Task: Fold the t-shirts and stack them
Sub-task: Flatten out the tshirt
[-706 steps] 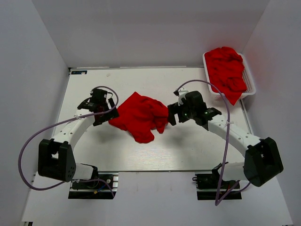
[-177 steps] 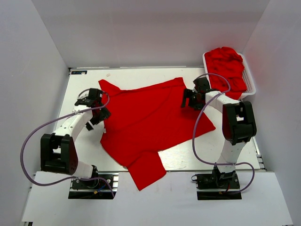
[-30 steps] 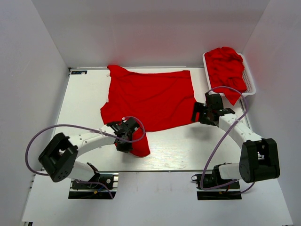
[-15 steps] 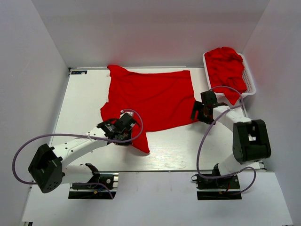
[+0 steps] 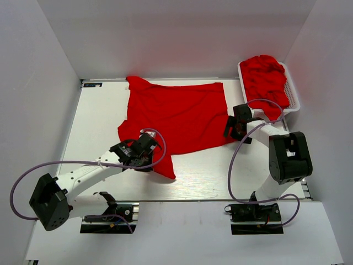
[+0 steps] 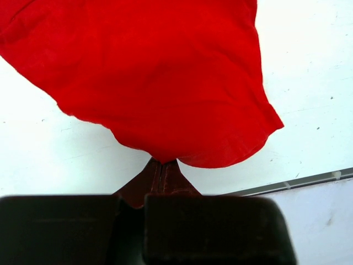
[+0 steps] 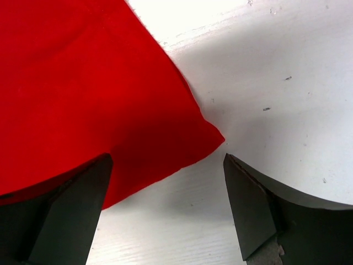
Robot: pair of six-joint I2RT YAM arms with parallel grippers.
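Observation:
One red t-shirt (image 5: 176,113) lies spread flat across the far half of the white table (image 5: 99,118), and one sleeve hangs toward the near side. My left gripper (image 5: 144,155) is shut on the edge of that sleeve. The left wrist view shows the t-shirt (image 6: 154,72) fanning out from the pinched left gripper (image 6: 162,164). At the shirt's near right corner my right gripper (image 5: 230,131) stands open. In the right wrist view that t-shirt corner (image 7: 77,94) lies between the fingers of the right gripper (image 7: 166,159), low over the table. Other red t-shirts (image 5: 266,80) are heaped in the basket.
The white slotted basket (image 5: 295,98) stands at the far right corner, with one shirt drooping over its near rim. White walls enclose the table on three sides. Purple cables loop off both arms. Bare table (image 5: 220,171) lies in front of the shirt.
The left gripper has moved a little right and toward the near edge and shut on the sleeve. The right gripper has crept up to the shirt's corner as its arm folded back.

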